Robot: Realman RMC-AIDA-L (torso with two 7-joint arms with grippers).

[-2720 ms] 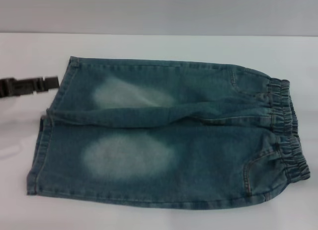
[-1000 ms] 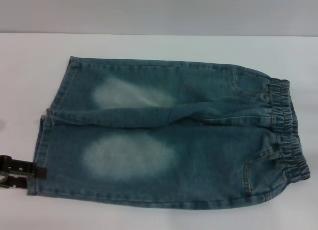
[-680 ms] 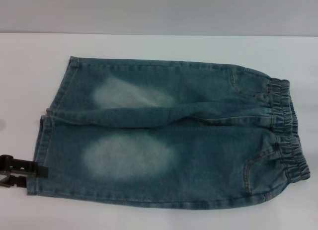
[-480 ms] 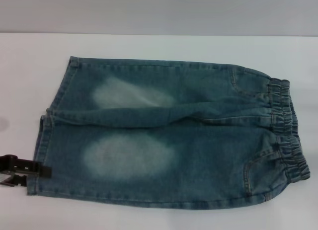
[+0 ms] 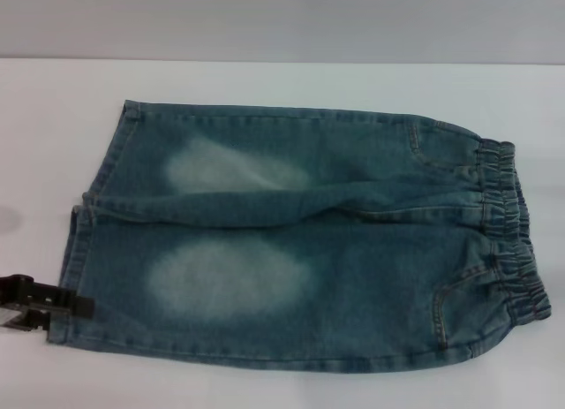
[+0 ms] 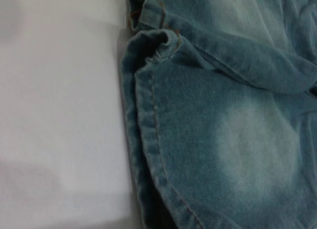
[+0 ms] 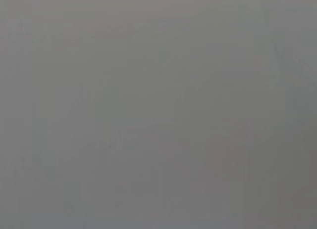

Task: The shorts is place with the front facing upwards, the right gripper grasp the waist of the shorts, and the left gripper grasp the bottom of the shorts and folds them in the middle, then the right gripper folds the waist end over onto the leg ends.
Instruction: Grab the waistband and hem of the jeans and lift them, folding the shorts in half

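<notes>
The left gripper (image 5: 66, 307), a black claw, reaches in at the hem of the nearer leg of the shorts (image 5: 291, 241), its upper jaw lying over the hem and the lower one beside it; it may be closing on the denim, but the grip itself cannot be made out. The shorts lie flat, front up, on a white table (image 5: 53, 100). Their leg ends (image 5: 79, 250) sit on the gripper's side. The ruffled waist (image 5: 508, 232) lies at the opposite end.
</notes>
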